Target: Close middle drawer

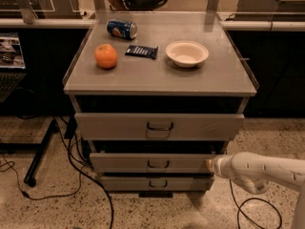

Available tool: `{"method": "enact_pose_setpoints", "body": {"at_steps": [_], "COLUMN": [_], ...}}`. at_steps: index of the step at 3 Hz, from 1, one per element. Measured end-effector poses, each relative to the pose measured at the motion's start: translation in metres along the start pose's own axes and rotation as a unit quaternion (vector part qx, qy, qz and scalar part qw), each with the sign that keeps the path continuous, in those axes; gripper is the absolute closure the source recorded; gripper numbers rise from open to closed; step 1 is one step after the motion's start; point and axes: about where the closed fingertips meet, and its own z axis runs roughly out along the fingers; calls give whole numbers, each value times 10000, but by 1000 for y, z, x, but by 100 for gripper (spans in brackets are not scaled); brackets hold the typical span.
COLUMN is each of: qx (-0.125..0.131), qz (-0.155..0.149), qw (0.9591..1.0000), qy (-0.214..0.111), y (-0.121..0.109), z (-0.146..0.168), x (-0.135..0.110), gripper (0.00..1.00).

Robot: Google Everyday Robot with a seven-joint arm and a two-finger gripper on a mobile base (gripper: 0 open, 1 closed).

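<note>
Centrally in the camera view, a grey metal cabinet [159,80] with three drawers is seen from above and in front. The middle drawer [152,162] is found between the top drawer [114,126] and the bottom drawer [124,183], low on the cabinet and near the floor [38,209]. Its front is shown as a wide, low, flat grey strip with a small dark loop handle [158,164] at the centre. It is narrower and lower than the top drawer's front and slightly wider than the bottom drawer's front. A dark gap is left above it, under the top drawer, and its front is set a little forward of the bottom drawer's front, so it is seen partly pulled out. Its inside is hidden in shadow.

The gripper [210,165] is placed at the right end of the middle drawer's front, at the tip of a white arm [257,171] that enters from the right edge of the view. It is seen touching or just beside that end; which of the two cannot be told. Whether the gripper is open or closed cannot be told either.

On the cabinet top, an orange [106,56] is set at the left, a blue can [122,29] is laid on its side behind it, a dark packet [141,51] is laid near the middle, and a pale bowl [187,53] is set to the right. Black cables [71,175] are trailed over the speckled floor at the left.
</note>
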Motion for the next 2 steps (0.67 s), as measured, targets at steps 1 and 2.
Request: {"method": "enact_pose_setpoints", "body": {"at_steps": [1, 2], "qx": [-96, -397], "qz": [-161, -715], "qw": [9997, 9966], "qy": [-142, -139], "y": [14, 21], "z": [2, 6], "x": [-35, -55], "gripper": [100, 100]}}
